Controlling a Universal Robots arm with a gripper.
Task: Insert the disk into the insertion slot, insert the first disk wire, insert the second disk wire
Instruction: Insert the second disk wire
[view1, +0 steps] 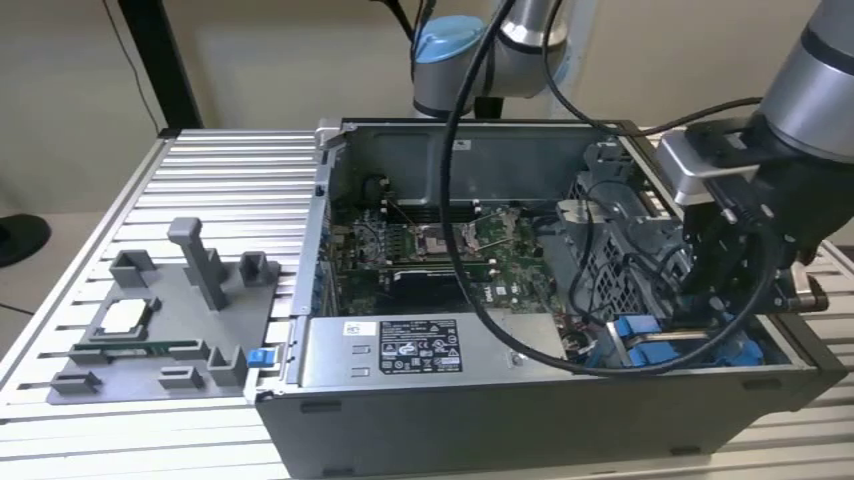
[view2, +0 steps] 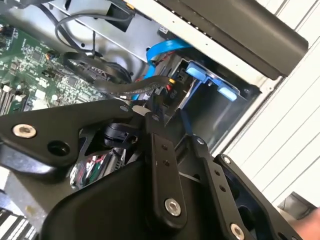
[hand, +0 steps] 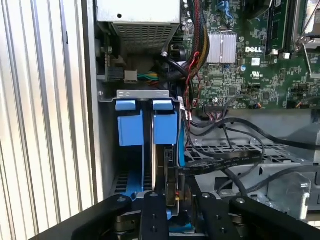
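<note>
The disk (hand: 165, 130), edge-on in its blue carrier, is seated in the insertion slot (hand: 142, 94) at the case's front corner, at about 4 o'clock from the motherboard (view1: 427, 250) in the exterior view. A black cable connector (hand: 172, 182) at the disk's rear edge is between the open gripper (hand: 172, 200) fingers. The power supply box (view1: 400, 350) is seen at 9 o'clock of the gripper (view1: 701, 300), the grey fixture tray (view1: 160, 320) further out on the table.

Black gripper (view1: 707, 300) fingertips hidden among cables inside the grey computer case (view1: 534, 400), blue-framed disk (hand: 165, 130) seen edge-on, label unseen
</note>
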